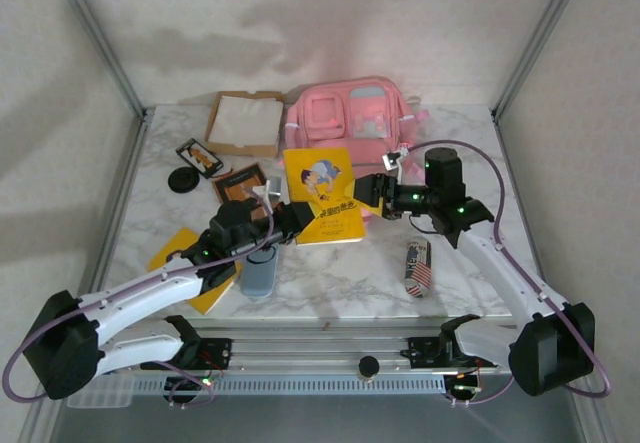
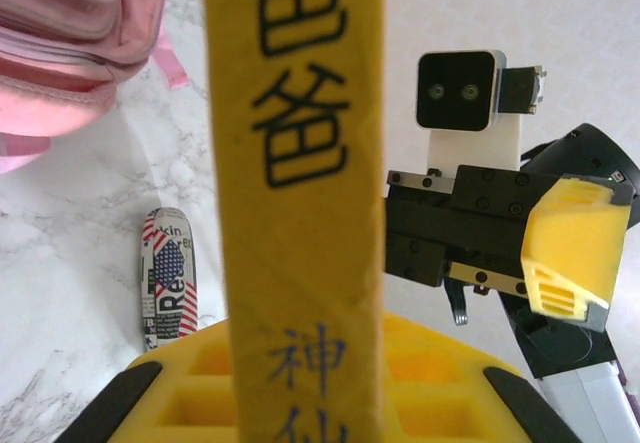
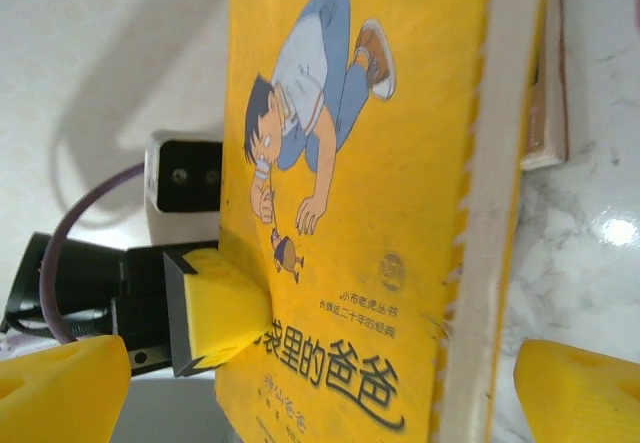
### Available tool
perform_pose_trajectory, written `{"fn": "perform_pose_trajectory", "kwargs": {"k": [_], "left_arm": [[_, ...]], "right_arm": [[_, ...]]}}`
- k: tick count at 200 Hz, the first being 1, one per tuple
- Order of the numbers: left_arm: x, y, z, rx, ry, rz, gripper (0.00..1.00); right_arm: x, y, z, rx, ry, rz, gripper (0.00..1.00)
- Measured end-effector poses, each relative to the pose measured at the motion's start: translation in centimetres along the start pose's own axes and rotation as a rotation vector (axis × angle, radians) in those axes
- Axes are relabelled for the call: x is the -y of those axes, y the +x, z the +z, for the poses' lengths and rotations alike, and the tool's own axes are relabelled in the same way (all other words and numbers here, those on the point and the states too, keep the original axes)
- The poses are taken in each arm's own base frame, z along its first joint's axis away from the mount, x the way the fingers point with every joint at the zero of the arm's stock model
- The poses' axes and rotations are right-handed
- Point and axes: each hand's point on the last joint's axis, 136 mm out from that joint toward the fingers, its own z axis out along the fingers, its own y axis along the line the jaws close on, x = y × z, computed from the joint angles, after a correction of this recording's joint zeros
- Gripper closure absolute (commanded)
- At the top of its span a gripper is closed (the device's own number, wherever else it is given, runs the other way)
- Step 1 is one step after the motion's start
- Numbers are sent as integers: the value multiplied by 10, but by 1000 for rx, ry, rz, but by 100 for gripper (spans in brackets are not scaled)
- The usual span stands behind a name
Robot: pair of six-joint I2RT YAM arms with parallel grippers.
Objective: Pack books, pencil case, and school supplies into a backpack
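Top external view: the left gripper (image 1: pixel 297 216) is clamped on the lower left corner of the large yellow book (image 1: pixel 325 191), which sits at mid-table in front of the backpack (image 1: pixel 352 113), cover toward the camera. The right gripper (image 1: pixel 379 193) stands just beside the book's right edge, jaws spread. The backpack rests at the far edge of the table (image 1: pixel 330 283), with the cardboard tray (image 1: pixel 245 121) to its left. The dark brown book (image 1: pixel 242 182) lies left of the held book; the smaller yellow book (image 1: pixel 172 250) lies partly under the left arm. A flag-printed oblong item (image 1: pixel 418 268) lies near the right arm, well apart from the books. Left wrist view: the large yellow book (image 2: pixel 300 163) rises upright between this gripper's own yellow pads (image 2: pixel 190 373), cover lettering legible – a firm grip. One yellow fingertip of the right gripper (image 2: pixel 572 248) shows to the right of the book, apart from it. The backpack (image 2: pixel 70 33) occupies the upper left corner, and the flag-printed item (image 2: pixel 168 278) lies on the marble below it. Right wrist view: the book's cover (image 3: pixel 400 163) with its cartoon figure faces the camera, and a yellow finger (image 3: pixel 220 308) of the left gripper presses on the lower part of its left edge. The right gripper's own fingertips (image 3: pixel 60 393) stand wide apart on either side of the book – neither touches it.
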Motion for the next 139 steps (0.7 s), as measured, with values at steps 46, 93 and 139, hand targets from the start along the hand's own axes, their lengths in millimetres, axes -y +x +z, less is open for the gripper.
{"fn": "perform_pose_trajectory", "kwargs": {"k": [46, 93, 139], "left_arm": [[19, 4, 15, -23, 53, 18, 100], [17, -2, 24, -9, 24, 47, 100], [16, -5, 28, 0, 12, 77, 100]], "right_arm": [[8, 13, 8, -49, -30, 51, 5], [-11, 4, -8, 29, -40, -29, 51], [-6, -4, -11, 70, -11, -27, 89]]}}
